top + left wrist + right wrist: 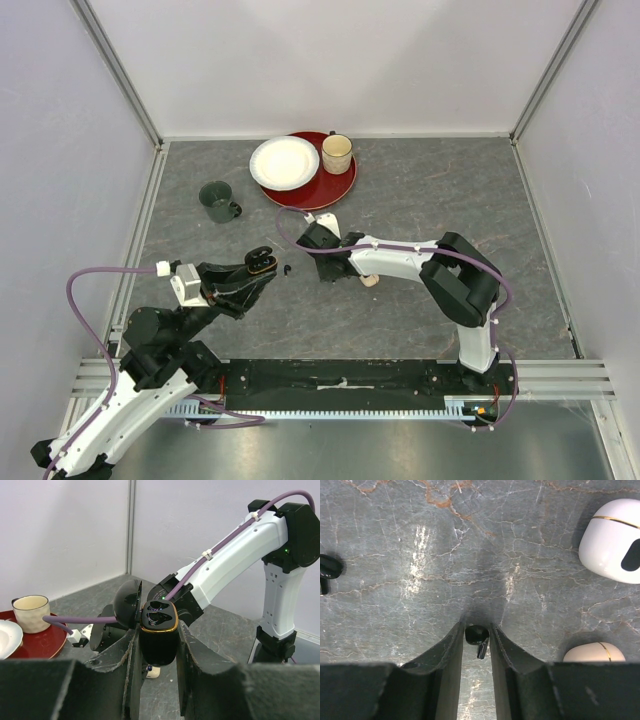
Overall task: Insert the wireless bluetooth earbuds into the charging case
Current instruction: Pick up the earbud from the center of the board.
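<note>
My left gripper is raised off the table and shut on the black charging case. The case has a gold rim, its lid is open and its two wells face up. My right gripper points down at the table, its fingertips open narrowly around a black earbud whose stem points back toward the wrist. A second black earbud lies on the table to the left, between the two grippers.
A white case and a beige case lie right of my right gripper. At the back stand a red tray with a white plate and a beige cup, and a green mug.
</note>
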Robot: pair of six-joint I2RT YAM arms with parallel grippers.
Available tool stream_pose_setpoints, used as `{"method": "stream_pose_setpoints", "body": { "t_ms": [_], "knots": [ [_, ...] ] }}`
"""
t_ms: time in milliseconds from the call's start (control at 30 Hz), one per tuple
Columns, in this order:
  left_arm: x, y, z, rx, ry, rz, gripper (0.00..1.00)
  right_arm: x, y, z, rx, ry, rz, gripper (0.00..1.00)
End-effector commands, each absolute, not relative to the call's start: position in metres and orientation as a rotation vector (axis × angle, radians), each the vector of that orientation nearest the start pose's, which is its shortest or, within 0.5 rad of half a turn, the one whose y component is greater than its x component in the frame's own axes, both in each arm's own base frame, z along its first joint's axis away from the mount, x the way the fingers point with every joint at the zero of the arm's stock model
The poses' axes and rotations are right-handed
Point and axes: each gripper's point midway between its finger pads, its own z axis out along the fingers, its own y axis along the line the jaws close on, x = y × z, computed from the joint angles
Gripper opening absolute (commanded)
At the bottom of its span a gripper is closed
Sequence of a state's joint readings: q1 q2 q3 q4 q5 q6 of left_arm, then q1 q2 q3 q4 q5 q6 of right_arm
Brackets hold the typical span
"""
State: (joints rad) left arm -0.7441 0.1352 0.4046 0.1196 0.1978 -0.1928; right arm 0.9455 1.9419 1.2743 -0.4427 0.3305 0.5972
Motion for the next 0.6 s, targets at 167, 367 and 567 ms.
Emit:
{"method": "stream_pose_setpoints", "body": {
  "t_ms": [167, 367, 567],
  "knots": [
    [0.1318, -0.1768, 0.3354, 0.471, 1.119, -0.957, 0.02, 0.2582, 0.3164, 0.0059, -0.416, 2.629, 0.057, 0.33],
    [0.1322, -0.1774, 0.3351, 0.473, 1.121, -0.957, 0.02, 0.2589, 0.3156, 0.0022, -0.412, 2.632, 0.043, 0.37],
    [0.1323, -0.1782, 0.3349, 0.473, 1.125, -0.960, 0.02, 0.2611, 0.3185, 0.0029, -0.380, 2.633, 0.052, 0.43]
  ]
}}
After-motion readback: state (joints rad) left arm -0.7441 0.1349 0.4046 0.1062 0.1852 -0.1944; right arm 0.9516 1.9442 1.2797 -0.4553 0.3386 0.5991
